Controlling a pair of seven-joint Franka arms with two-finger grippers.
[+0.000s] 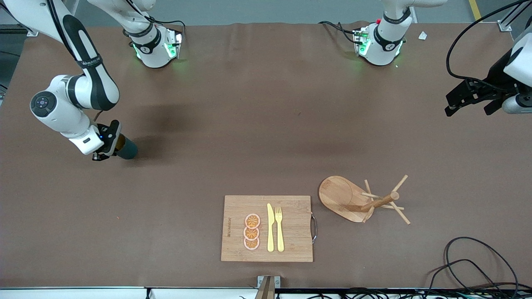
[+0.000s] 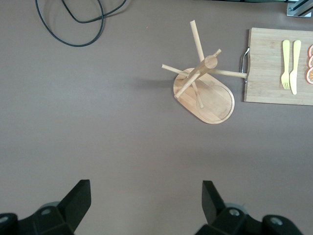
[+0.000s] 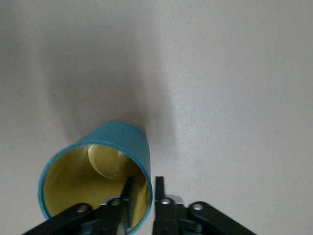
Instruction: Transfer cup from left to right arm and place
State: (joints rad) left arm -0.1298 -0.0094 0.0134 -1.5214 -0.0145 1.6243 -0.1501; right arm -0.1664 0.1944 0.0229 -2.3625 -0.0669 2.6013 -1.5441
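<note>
A brown surface [image 1: 266,124] is seen here. A wooden cutting board [image 1: 291,241] is laid near the front camera, a wooden mug tree [image 1: 353,199] just beside it, black cables [image 1: 469,265] trailing at the left arm's end.

The cup [image 3: 120,142] is teal outside and mustard-yellow inside. The worktop [image 1: 249,124] is plain brown. A pale wooden board [image 1: 291,245] carries a yellow knife [image 1: 270,228], a yellow fork [image 1: 279,228] and three orange slices [image 1: 252,231] with pinkish rims.

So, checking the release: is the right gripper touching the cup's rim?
Cannot tell. The right wrist view shows the right gripper straddling the cup rim, but neither contact nor gap is plain.
</note>
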